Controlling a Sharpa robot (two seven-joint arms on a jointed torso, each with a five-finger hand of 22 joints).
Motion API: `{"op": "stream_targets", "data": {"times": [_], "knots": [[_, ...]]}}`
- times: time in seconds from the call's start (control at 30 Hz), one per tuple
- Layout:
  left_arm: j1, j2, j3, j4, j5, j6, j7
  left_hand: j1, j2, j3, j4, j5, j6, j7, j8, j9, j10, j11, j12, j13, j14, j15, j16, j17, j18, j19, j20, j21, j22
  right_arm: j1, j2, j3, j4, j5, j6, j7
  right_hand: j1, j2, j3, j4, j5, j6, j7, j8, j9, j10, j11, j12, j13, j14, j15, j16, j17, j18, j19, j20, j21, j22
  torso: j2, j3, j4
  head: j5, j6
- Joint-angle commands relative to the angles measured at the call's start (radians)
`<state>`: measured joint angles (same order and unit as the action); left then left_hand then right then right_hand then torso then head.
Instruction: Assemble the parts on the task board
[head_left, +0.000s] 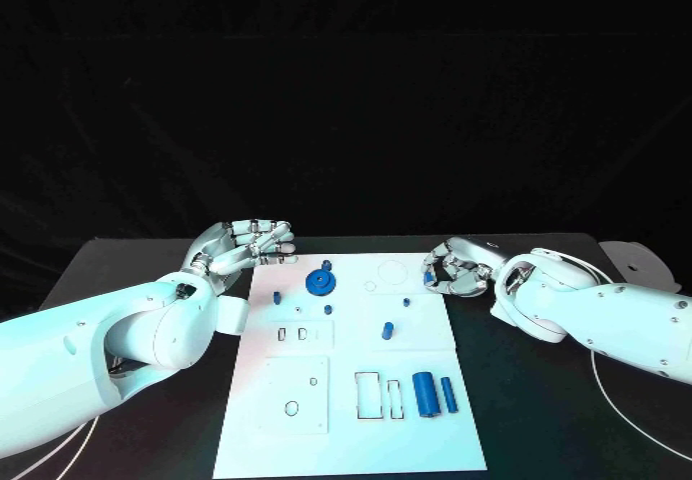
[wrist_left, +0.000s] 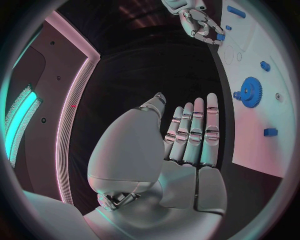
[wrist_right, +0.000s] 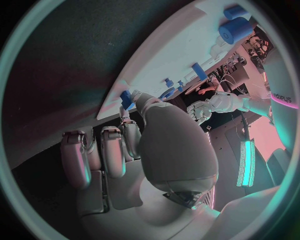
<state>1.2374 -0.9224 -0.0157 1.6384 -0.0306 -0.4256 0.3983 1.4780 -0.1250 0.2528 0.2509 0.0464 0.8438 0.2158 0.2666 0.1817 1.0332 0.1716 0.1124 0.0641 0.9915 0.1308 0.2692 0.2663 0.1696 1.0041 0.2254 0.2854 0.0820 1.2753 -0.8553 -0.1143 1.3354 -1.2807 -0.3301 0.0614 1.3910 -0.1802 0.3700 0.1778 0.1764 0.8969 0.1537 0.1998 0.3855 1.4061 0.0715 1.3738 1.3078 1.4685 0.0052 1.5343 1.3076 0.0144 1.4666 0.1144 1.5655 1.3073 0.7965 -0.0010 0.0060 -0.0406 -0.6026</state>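
Note:
The white task board (head_left: 346, 420) lies in the middle of the table. A blue gear (head_left: 320, 284) sits near its far end, also seen from the left wrist (wrist_left: 250, 91). Small blue parts (head_left: 387, 330) are scattered around it. Two blue cylinders (head_left: 426, 393) lie side by side near the front right. My right hand (head_left: 459, 270) is at the board's far right edge and pinches a small blue part (wrist_right: 127, 99) between thumb and finger; the part also shows as (wrist_left: 220, 36). My left hand (head_left: 245, 245) hovers off the far left corner, fingers (wrist_left: 197, 132) stretched out, holding nothing.
The board carries outlined slots (head_left: 371, 394) and several small holes (head_left: 293, 408). Black table (head_left: 534, 400) surrounds the board on both sides. A white cable (head_left: 606, 400) runs along the right side by my right arm.

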Motion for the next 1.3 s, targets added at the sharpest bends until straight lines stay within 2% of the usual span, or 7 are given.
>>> {"op": "stream_targets", "data": {"times": [0.03, 0.4, 1.03, 1.17, 1.3], "knots": [[0.001, 0.001, 0.001, 0.001, -0.004, 0.017, 0.004, 0.010, 0.002, 0.005, -0.001, 0.005, -0.008, 0.014, -0.004, -0.001, 0.003, 0.003, -0.002, 0.002, -0.007, -0.001, -0.004, 0.001, 0.014, 0.007, 0.000, 0.004, -0.001, -0.002, 0.004, 0.000, -0.002, -0.001, 0.006, 0.005, 0.004, 0.013, 0.010, 0.000, -0.003, 0.011, 0.001, 0.007, 0.001, 0.007, -0.001, 0.006, 0.071, 0.080, -0.006, 0.005, 0.161, -0.013, 0.101, -0.006, 0.001, 0.260, -0.001, -0.0004, -0.0003, 0.000, -0.001], [0.001, 0.001, 0.001, 0.001, -0.004, 0.018, 0.003, 0.010, 0.002, 0.005, -0.001, 0.005, -0.008, 0.015, -0.004, -0.001, 0.003, 0.004, -0.004, 0.002, -0.008, -0.001, -0.005, 0.001, 0.014, 0.007, 0.000, 0.003, -0.001, -0.004, 0.009, 0.000, -0.008, -0.001, 0.007, -0.001, 0.005, 0.016, 0.023, -0.006, -0.006, 0.028, -0.002, 0.012, 0.002, 0.011, -0.004, 0.010, 0.075, 0.081, -0.008, 0.005, 0.162, -0.014, 0.103, -0.008, 0.004, 0.262, -0.001, -0.0007, 0.0011, -0.002, -0.006], [0.001, 0.001, 0.001, -0.001, -0.004, 0.019, 0.001, 0.010, 0.002, 0.005, -0.001, 0.005, -0.008, 0.015, -0.004, -0.001, 0.003, 0.004, -0.004, 0.002, -0.008, -0.001, -0.005, 0.001, 0.014, 0.007, 0.000, 0.003, -0.001, -0.005, 0.009, 0.000, -0.010, -0.003, -0.013, -0.011, -0.006, 0.022, 0.036, -0.005, -0.005, 0.052, -0.007, 0.021, 0.006, 0.011, -0.008, 0.010, 0.075, 0.081, -0.011, 0.005, 0.163, -0.014, 0.104, -0.011, 0.005, 0.264, -0.001, -0.0001, 0.0000, -0.002, -0.009], [0.001, 0.000, 0.001, -0.001, -0.004, 0.019, 0.001, 0.010, 0.002, 0.005, -0.001, 0.005, -0.008, 0.015, -0.004, -0.001, 0.003, 0.004, -0.004, 0.002, -0.008, -0.001, -0.005, 0.001, 0.014, 0.007, 0.000, 0.003, -0.001, -0.005, 0.008, 0.000, -0.008, -0.003, -0.026, -0.011, -0.008, 0.033, 0.049, -0.009, -0.001, 0.070, -0.014, 0.031, 0.011, 0.014, -0.013, 0.013, 0.077, 0.081, -0.015, 0.006, 0.164, -0.014, 0.104, -0.014, 0.005, 0.264, -0.001, 0.0002, 0.0003, -0.002, -0.010], [0.001, 0.000, 0.001, -0.002, -0.004, 0.019, 0.001, 0.009, 0.002, 0.006, -0.001, 0.005, -0.008, 0.016, -0.005, -0.001, 0.003, 0.004, -0.007, 0.002, -0.009, 0.000, -0.007, 0.002, 0.014, 0.007, 0.000, 0.003, -0.002, -0.005, 0.008, 0.000, -0.005, -0.004, -0.044, -0.008, -0.004, 0.057, 0.071, -0.020, -0.015, 0.095, -0.028, 0.053, 0.022, 0.018, -0.026, 0.015, 0.080, 0.082, -0.025, 0.007, 0.167, -0.014, 0.104, -0.023, 0.005, 0.264, -0.001, 0.0002, 0.0001, -0.001, -0.012]]}}
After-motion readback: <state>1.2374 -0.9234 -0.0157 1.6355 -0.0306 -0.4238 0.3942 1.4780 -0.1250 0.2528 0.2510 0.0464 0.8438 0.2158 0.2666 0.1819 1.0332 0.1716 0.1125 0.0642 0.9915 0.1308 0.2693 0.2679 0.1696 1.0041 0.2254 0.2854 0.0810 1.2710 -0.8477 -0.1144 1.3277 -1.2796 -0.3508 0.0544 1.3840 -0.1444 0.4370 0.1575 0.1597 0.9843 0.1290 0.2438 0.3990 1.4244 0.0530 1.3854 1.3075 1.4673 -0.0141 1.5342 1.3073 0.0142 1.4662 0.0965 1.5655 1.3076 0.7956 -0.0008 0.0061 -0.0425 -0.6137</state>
